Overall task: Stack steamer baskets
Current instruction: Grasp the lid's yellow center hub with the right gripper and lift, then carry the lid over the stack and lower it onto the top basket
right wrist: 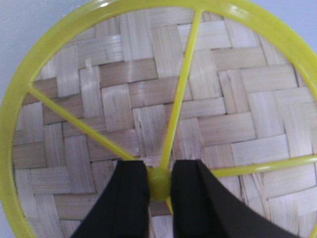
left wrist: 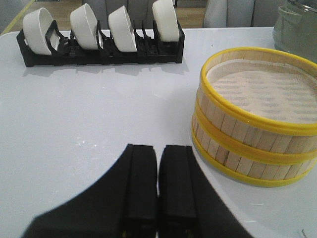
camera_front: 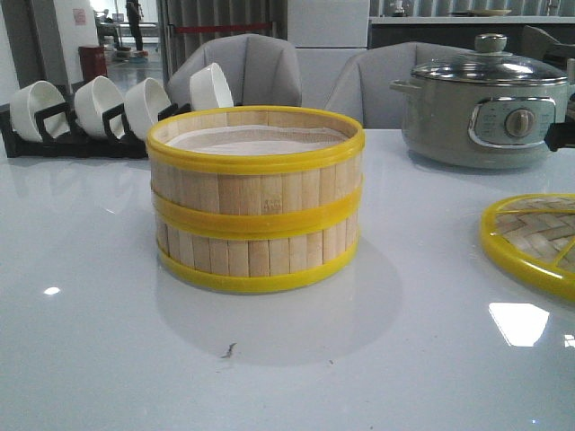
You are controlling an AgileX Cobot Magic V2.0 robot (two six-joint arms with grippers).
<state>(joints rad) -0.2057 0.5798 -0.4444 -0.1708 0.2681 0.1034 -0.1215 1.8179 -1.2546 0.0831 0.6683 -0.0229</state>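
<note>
Two steamer baskets (camera_front: 256,199) stacked upright, aligned, centre of front frame. Pale bamboo slat walls, yellow rims, white liner visible in the top one.

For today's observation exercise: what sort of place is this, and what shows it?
Probably a kitchen-style test setup in an office or lab: steamer baskets, an electric pot and racked white bowls share a glossy table, with grey chairs behind.

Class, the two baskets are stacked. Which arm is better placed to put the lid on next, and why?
Right. The right gripper already straddles the lid knob; the left gripper sits shut and empty beside the steamer baskets.
</note>
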